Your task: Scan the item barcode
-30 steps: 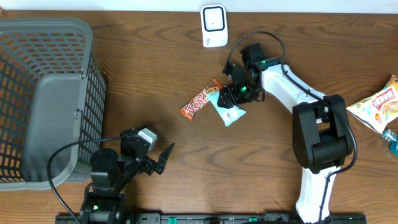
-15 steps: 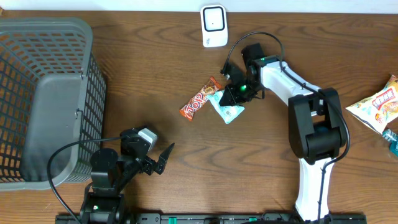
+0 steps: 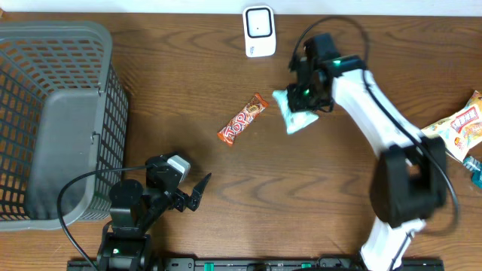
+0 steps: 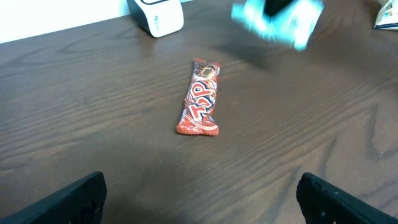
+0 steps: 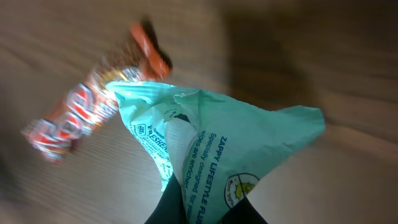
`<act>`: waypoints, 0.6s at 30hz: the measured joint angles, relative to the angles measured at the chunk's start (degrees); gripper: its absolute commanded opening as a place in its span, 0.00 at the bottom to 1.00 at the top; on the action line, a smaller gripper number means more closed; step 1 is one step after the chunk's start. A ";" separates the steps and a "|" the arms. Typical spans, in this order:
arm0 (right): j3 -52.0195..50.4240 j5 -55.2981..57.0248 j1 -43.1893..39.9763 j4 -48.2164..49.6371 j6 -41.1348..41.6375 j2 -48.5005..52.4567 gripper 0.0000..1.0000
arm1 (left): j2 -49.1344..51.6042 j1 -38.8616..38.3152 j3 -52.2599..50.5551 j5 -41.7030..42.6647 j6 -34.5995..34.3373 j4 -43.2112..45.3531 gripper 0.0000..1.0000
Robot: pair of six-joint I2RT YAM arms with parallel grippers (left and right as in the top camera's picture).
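Packet point(image 3: 295, 114), teal, printed: clamped in my right claw point(image 3: 305, 102), jaws pinched together on its upper edge, the body hanging below them. From the right wrist I read it crumpled, with small print down one face; dark fingers point(image 5: 173, 208) grip it at the bottom of that view. From the left wrist it is a blurred teal shape, raised off the table point(image 3: 188, 75) with its shadow on the wood beneath. Position: between scanner and bar, to the right of both, touching neither. Scanner point(image 3: 258, 30), white, upright at the far table edge. Bar point(image 3: 243, 119), red-orange wrapper, flat on the wood, lying diagonally. Left claw point(image 3: 197, 192): jaws wide apart, nothing between them, parked near my side, well apart from the bar. Basket point(image 3: 113, 113), grey mesh, far left. Snack bag point(image 3: 456, 128), right edge.
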 measured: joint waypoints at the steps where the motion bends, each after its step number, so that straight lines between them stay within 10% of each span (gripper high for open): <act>1: 0.02 2.01 0.42 -0.61 2.78 -3.15 0.01 | 0.00 0.00 0.00 0.00 0.00 0.02 0.98; 18: 0.00 26.21 11.96 -18.21 33.57 -22.27 0.02 | 0.00 0.00 0.00 0.00 0.00 0.02 0.98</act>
